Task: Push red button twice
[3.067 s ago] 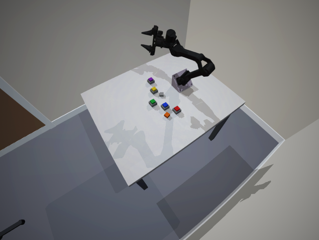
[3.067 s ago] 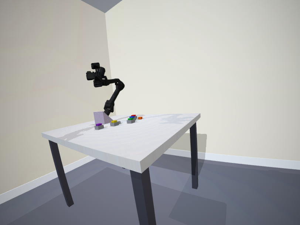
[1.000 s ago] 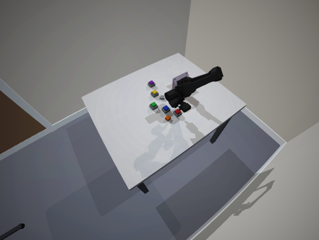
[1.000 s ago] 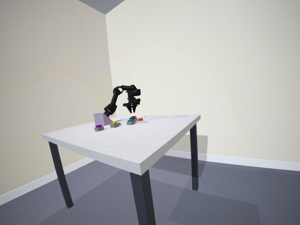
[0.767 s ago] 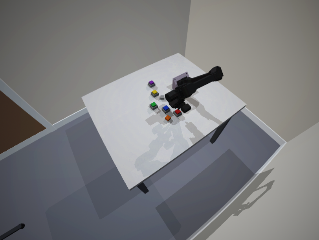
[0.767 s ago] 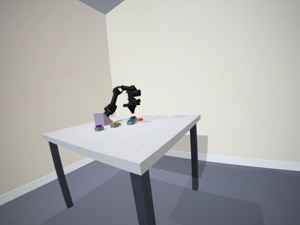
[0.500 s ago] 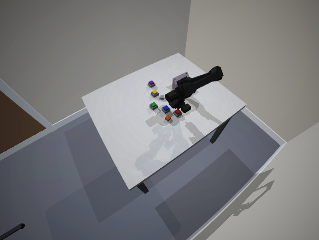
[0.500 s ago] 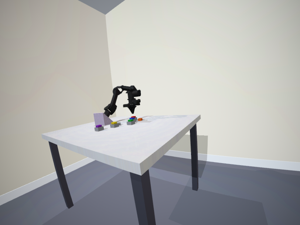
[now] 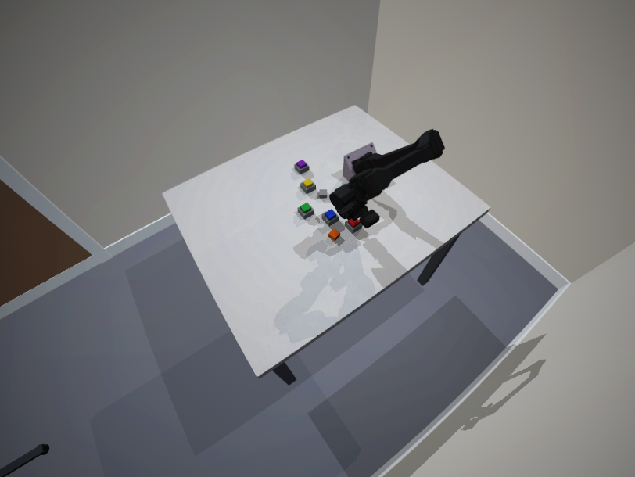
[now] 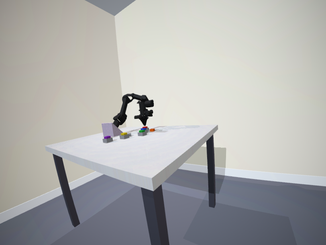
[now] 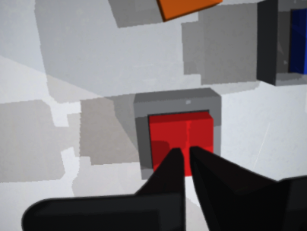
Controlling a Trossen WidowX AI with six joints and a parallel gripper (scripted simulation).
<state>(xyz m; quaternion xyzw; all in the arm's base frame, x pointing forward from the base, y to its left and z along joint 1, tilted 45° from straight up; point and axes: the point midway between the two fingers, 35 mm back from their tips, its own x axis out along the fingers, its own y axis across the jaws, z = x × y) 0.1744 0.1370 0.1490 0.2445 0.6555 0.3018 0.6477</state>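
Note:
The red button (image 9: 352,223) (image 10: 145,127) (image 11: 182,133) has a square red cap standing proud in a grey housing. My gripper (image 10: 144,125) (image 11: 185,156) is shut and empty, pointing down. Its fingertips are close together right above the red cap; in the exterior view a small gap seems to show between them and the cap. In the wrist view the tips cover the lower middle part of the cap. In the top view the arm and fingers partly hide the button.
The blue button (image 9: 330,215) (image 11: 299,42) and the orange block (image 9: 334,234) (image 10: 152,129) are close beside the red button. Farther off stand the green button (image 9: 306,208), yellow button (image 9: 307,183) and purple button (image 9: 301,164), with a small grey block (image 9: 322,193) near the yellow one.

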